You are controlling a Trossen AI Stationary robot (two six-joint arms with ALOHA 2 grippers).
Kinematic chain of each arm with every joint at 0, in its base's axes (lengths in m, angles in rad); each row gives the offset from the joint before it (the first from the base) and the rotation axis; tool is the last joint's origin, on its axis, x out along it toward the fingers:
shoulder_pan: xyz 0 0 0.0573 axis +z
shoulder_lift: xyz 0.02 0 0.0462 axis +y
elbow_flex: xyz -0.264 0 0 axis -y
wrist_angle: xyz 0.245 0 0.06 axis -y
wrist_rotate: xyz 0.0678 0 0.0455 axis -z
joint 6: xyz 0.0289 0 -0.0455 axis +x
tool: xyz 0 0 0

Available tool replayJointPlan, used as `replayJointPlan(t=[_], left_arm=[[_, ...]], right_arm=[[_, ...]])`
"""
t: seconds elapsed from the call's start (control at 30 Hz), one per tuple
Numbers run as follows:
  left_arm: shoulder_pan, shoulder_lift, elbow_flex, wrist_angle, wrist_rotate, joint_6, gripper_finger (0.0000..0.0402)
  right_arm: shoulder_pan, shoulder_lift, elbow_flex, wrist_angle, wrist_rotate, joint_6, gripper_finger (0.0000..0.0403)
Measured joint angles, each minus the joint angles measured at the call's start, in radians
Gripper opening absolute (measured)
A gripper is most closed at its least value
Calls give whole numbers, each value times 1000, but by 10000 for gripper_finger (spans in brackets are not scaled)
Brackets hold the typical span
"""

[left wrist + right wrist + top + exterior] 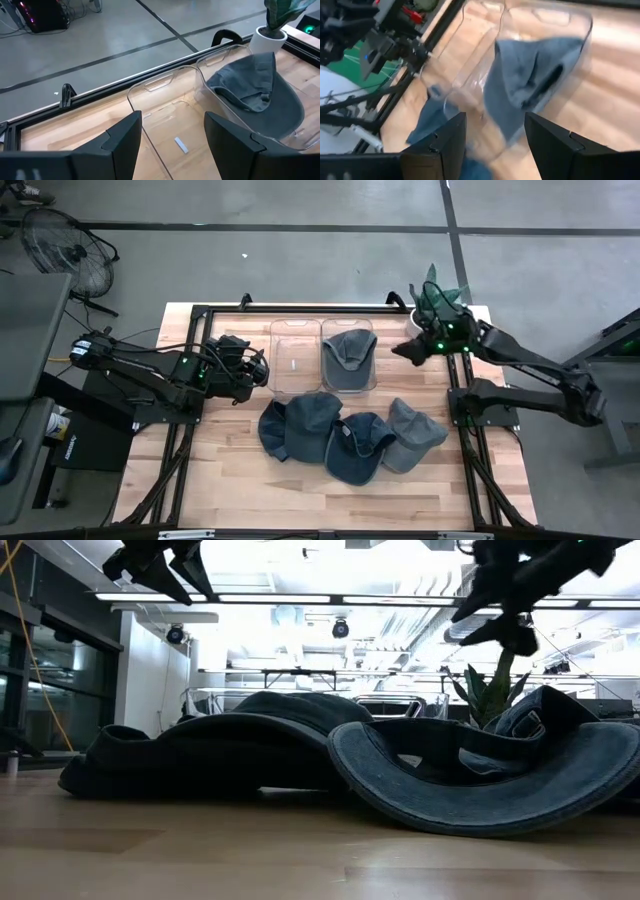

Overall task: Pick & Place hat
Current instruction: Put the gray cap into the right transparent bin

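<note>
From table height the hats mostly overlap, so you can't really count them there, and the right wrist picture is smeared. Two clear plastic bins sit side by side at 12 o'clock on the wooden table [230,480]: the left bin [294,358] holds no hat, the right bin [350,358] holds one floppy grey-blue hat [349,350]. Four more denim-looking hats [345,437] lie in a row at centre. Left pincer [262,370] hangs spread and empty at 10 o'clock; right pincer [405,347] spread too, at 1 o'clock.

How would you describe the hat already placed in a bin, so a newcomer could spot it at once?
On the wooden table, two clear bins sit side by side at the far edge. The grey cap lies in the right bin, nearest the potted plant; every other hat lies loose on the tabletop.
</note>
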Motion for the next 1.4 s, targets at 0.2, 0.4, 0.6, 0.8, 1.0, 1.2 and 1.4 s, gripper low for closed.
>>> replayJointPlan(t=[0.2, 0.4, 0.6, 0.8, 1.0, 1.2, 1.4], left_arm=[[0, 0, 0, 0, 15, 3, 211], [0, 0, 0, 0, 26, 3, 211], [0, 0, 0, 0, 27, 6, 211], [0, 0, 0, 0, 52, 34, 211], [0, 0, 1, 0, 94, 89, 211], [0, 16, 1, 8, 131, 156, 211], [0, 15, 2, 14, 153, 208, 211]], right_arm=[[75, -105, 0, -243, 13, 99, 195], [172, -157, 0, -473, 15, 315, 195], [266, -164, 0, -525, 22, 385, 195], [372, -140, 0, -666, -3, 379, 195], [484, -110, 0, -752, 10, 449, 195], [578, -45, 0, -748, 36, 513, 195], [668, 48, 0, -711, 48, 595, 195]])
